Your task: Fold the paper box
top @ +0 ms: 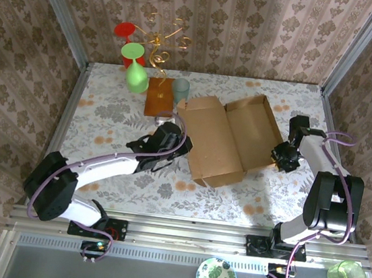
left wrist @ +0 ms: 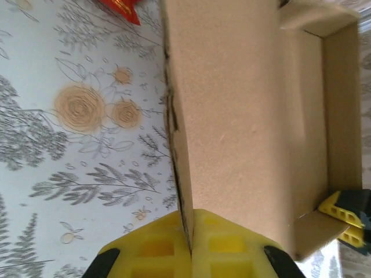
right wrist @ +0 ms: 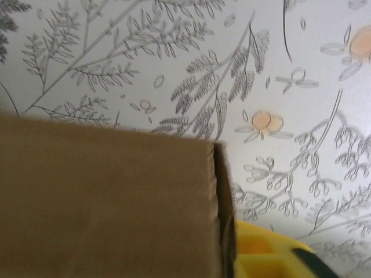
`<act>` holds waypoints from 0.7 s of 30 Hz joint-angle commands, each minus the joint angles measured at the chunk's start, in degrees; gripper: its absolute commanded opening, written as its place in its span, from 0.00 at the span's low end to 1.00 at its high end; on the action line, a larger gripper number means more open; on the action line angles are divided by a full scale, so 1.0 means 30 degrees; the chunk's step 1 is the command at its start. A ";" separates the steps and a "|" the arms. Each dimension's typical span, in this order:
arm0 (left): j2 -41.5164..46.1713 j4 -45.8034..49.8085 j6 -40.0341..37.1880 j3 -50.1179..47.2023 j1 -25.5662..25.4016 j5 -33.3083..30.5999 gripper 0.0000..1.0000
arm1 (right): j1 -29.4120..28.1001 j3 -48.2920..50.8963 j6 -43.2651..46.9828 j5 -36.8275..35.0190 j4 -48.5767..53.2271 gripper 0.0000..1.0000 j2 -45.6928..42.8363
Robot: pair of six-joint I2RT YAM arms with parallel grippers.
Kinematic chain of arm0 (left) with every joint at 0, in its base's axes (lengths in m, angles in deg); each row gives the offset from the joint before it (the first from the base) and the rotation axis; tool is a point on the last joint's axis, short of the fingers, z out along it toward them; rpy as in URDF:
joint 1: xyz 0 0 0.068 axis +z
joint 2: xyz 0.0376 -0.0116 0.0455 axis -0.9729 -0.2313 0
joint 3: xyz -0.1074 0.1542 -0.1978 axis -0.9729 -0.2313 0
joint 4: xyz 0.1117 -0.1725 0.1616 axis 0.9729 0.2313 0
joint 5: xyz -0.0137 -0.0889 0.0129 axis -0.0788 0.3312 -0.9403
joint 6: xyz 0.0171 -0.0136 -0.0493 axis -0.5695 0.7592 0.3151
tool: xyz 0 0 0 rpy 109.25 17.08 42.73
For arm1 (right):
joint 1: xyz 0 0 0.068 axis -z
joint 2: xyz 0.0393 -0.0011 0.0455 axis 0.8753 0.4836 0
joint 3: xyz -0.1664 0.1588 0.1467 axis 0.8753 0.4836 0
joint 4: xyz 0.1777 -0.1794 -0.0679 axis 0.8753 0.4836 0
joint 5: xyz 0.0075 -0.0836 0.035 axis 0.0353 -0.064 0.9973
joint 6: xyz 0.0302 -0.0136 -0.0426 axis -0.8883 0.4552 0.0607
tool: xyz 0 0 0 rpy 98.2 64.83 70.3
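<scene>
Looking down from above, we find the box (top: 226,140) lying open in the middle of the worktop (top: 108,109), its left half held up at a slant, with low walls standing along some edges. The left end effector (top: 172,137) sits at the box's left edge, its fingertips hidden there under the wrist body. From the left wrist, we see its two yellow fingers (left wrist: 156,252) pressed together on the thin edge of a box wall, pinching the cardboard between them. The bottom of the frame cuts off their lower parts.

The right end effector (top: 284,156) is at the box's right edge, too small and dark from above for us to make out its jaws. From the right wrist, the box's brown wall is blurred and cut off at the left and bottom. One yellow finger (right wrist: 261,255) shows just beside the wall's corner, also cut off. We cannot tell whether it touches the cardboard, but this end effector is slightly open, not gripping.

Behind the box stand a slab (top: 158,96), a wire stand (top: 163,41), a green glass (top: 136,77), a red glass (top: 126,30) and a grey cup (top: 180,89). A red scrap (left wrist: 119,7) at the top of the left wrist view is cut off, and we cannot identify it.
</scene>
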 commanded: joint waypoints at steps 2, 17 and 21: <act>0.0170 0.7558 -0.4658 0.2494 0.0361 -0.1089 0.00 | -0.0970 -0.0537 -0.0215 0.1120 0.1431 0.49 -0.1451; -0.2001 1.7500 -1.8336 1.1901 0.2928 -0.1743 0.00 | -0.5037 -0.1384 0.2953 0.2374 -0.2365 0.67 -0.6414; -0.2226 1.7089 -2.2411 1.2725 0.2822 -0.2064 0.00 | -0.5070 -0.0011 0.7925 0.3016 -0.9240 0.62 -0.7121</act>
